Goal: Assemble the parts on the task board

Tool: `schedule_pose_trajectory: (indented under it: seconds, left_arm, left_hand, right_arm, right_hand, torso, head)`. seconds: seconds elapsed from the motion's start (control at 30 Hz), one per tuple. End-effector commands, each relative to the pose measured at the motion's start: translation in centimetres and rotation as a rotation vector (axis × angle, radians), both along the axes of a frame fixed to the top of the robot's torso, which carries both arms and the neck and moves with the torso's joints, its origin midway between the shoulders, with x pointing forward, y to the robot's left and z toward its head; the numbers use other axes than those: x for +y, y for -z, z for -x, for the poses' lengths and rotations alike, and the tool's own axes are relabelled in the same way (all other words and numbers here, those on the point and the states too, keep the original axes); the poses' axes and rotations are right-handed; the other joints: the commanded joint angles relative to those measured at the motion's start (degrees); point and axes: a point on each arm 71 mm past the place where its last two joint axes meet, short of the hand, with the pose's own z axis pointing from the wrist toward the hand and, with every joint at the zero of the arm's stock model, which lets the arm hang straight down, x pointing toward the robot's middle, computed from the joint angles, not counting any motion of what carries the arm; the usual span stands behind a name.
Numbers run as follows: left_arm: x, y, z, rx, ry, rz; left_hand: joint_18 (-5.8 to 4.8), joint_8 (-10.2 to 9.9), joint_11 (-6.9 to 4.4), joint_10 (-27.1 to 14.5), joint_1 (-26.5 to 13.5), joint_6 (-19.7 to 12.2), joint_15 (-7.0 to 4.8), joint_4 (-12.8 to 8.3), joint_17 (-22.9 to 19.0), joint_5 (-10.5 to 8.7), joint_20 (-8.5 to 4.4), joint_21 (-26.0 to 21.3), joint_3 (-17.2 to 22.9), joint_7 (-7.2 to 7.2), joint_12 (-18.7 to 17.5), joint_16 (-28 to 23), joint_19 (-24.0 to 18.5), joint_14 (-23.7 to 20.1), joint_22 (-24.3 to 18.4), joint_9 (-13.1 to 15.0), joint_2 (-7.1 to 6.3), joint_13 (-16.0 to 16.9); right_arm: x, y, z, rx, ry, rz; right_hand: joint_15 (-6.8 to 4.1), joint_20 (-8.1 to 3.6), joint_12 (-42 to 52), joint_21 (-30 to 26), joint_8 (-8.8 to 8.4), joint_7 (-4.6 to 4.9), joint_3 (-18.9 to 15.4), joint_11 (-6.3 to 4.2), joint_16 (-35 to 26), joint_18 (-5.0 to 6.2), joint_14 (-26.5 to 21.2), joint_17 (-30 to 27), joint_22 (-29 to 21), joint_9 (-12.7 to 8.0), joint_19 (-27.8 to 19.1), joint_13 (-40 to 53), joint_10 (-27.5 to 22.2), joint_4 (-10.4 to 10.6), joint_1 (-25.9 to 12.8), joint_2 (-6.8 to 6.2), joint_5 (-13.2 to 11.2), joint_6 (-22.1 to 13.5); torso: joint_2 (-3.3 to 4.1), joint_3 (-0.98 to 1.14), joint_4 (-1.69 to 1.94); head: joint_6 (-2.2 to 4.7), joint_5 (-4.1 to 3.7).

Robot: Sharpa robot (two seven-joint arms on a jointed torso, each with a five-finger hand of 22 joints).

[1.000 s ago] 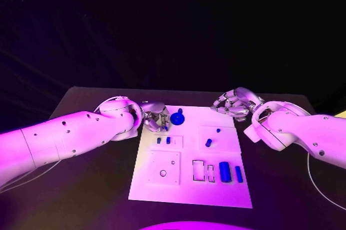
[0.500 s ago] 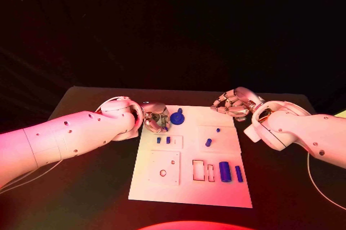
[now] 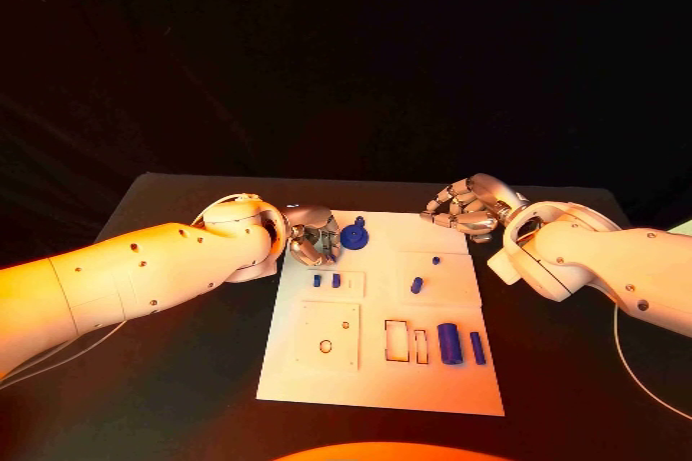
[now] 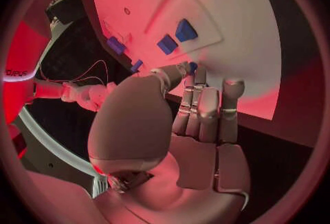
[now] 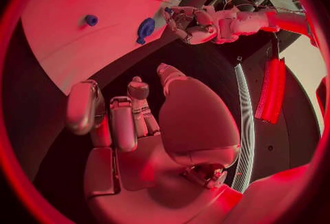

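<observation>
Black worktop (image 3: 173, 381) lies under me, with darkness beyond its far edge, and the flat white task board (image 3: 361, 381) sits in its middle. My left hand (image 3: 310, 239) hovers at the board's far left corner, its fingers curled in; from the left wrist view a fingertip (image 4: 186, 68) sits right against a small blue piece (image 4: 193, 66) at the board's edge, but I cannot tell whether I am actually pinching it. Just beside that hand, a round dark blue knob-shaped part (image 3: 355, 237) stands on the board. Near it, two small blue pegs (image 3: 326, 280) stand side by side in a shallow rectangular recess. Toward the right edge two more small blue pegs stand near each other, and closer to me two longer blue bars (image 3: 460, 345) lie beside empty rectangular slots. My right hand (image 3: 464, 209) hangs over the worktop just off the board's far right corner, fingers curled in on nothing.
</observation>
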Motion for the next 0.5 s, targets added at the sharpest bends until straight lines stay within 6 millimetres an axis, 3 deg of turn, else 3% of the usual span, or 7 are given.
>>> schedule_pose_trajectory:
  seconds: [0.03, 0.5]
  left_arm:
    - [-0.1, 0.48, 0.21, 0.021, 0.011, -0.026]
    - [0.0, 0.28, 0.18, -0.001, 0.013, -0.002]
  left_hand:
    - [-0.89, -0.2, -0.06, 0.6, -0.5, 0.6, -0.05, -0.1, 0.0, 0.13, -0.03, 0.3, -0.3, 0.03, -0.3, 0.2, 0.4, 0.4, 0.1, 0.1, -0.1, 0.1]
    - [-0.95, -0.5, -0.15, 0.7, -0.4, 0.6, -0.17, -0.3, 1.1, 0.16, -0.15, 0.4, -0.3, -0.06, -0.6, 0.6, 0.7, 0.9, 0.4, 0.2, -0.23, 0.2]
  right_arm:
    - [0.12, -0.03, 0.06, -0.006, -0.013, 0.0]
    - [0.09, -0.02, 0.02, -0.006, -0.012, 0.001]
  right_hand:
    - [-0.37, -0.21, 0.2, -0.2, 0.19, -0.11, 0.3, 0.01, -0.2, 0.75, 3.1, 4.3, 5.9, -0.1, -0.3, -0.1, 0.4, 0.0, -0.1, -0.03, 0.2, -0.2]
    - [-0.37, -0.21, 0.2, -0.2, 0.19, -0.11, 0.3, 0.01, -0.2, 0.75, 3.1, 4.3, 5.9, -0.1, -0.3, -0.1, 0.4, 0.0, -0.1, -0.03, 0.2, -0.2]
  torso:
    - [-0.03, -0.05, 0.03]
    - [-0.04, -0.08, 0.08]
  head:
    - [0.03, 0.04]
    - [0.13, 0.05]
